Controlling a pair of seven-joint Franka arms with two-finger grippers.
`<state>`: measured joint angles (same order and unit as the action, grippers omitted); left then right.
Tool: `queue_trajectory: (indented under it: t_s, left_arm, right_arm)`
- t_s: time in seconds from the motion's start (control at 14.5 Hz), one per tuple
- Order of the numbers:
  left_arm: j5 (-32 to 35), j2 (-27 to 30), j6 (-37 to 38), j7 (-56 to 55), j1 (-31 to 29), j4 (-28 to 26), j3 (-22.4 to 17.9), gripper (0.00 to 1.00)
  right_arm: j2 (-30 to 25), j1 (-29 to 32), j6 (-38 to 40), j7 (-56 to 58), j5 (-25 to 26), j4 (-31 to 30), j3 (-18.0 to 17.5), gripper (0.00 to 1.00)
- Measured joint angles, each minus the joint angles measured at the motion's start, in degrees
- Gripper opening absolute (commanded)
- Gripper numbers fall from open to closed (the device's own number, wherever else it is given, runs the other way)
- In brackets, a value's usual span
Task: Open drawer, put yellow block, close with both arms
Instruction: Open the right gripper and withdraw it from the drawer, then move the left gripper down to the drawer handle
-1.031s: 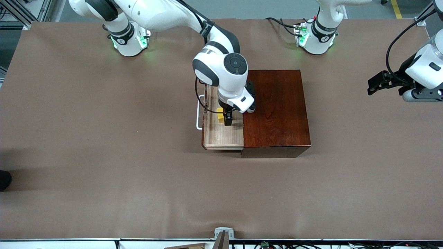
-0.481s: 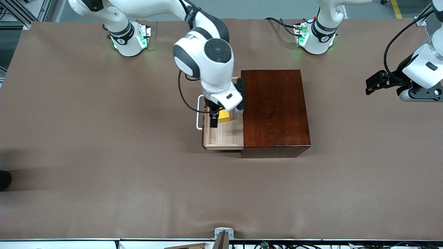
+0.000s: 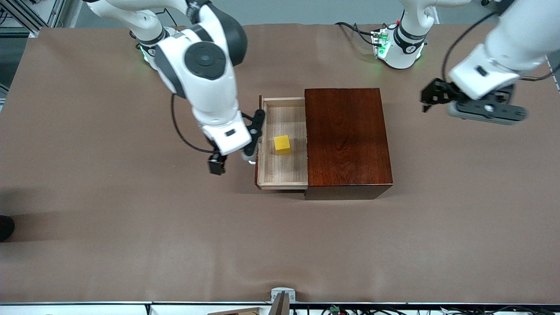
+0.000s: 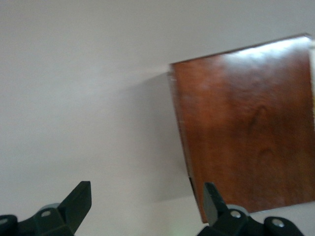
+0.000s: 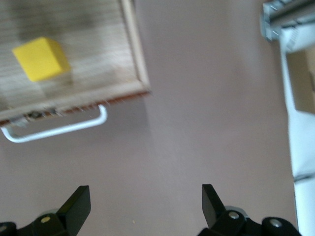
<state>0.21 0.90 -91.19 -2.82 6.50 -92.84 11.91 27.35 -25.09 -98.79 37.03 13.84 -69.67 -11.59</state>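
Observation:
The drawer (image 3: 283,171) stands pulled out of the dark reddish-brown box (image 3: 345,135) toward the right arm's end of the table. The yellow block (image 3: 282,144) lies in its pale tray, apart from both grippers. My right gripper (image 3: 217,165) is open and empty, over bare table just outside the drawer's front. Its wrist view shows the open gripper (image 5: 146,204), the white handle (image 5: 54,130) and the block (image 5: 40,59). My left gripper (image 3: 432,97) is open and empty, up over the table at the left arm's end. Its wrist view shows the open gripper (image 4: 147,201) and the box top (image 4: 246,123).
Brown table cover (image 3: 131,227) all round the box. A small metal bracket (image 3: 282,295) sits at the table edge nearest the front camera. Cables (image 3: 356,29) lie by the left arm's base. A metal frame (image 5: 290,19) shows in the right wrist view.
My right gripper has moved away from the yellow block in the drawer, toward the right arm's end. My left arm has swung in toward the box.

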Motion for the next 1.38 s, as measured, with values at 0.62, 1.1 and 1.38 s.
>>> queue_trajectory:
  t_s: [0.62,1.1,1.38]
  left_arm:
    - [-0.03,-3.78,-6.7,0.09,0.72,0.11,21.22,1.0]
    - [3.25,-22.07,-15.85,12.55,8.1,10.0,26.05,1.0]
    - [11.59,-34.47,-25.75,16.33,17.2,15.74,25.61,1.0]
  right_arm:
    - [-4.26,14.86,4.83,-5.42,-3.92,-0.01,0.04,1.0]
    - [-11.69,24.53,8.14,-5.95,-7.94,-4.03,2.63,1.0]
    - [-16.67,24.59,8.68,-9.74,-11.62,-8.61,7.53,1.0]
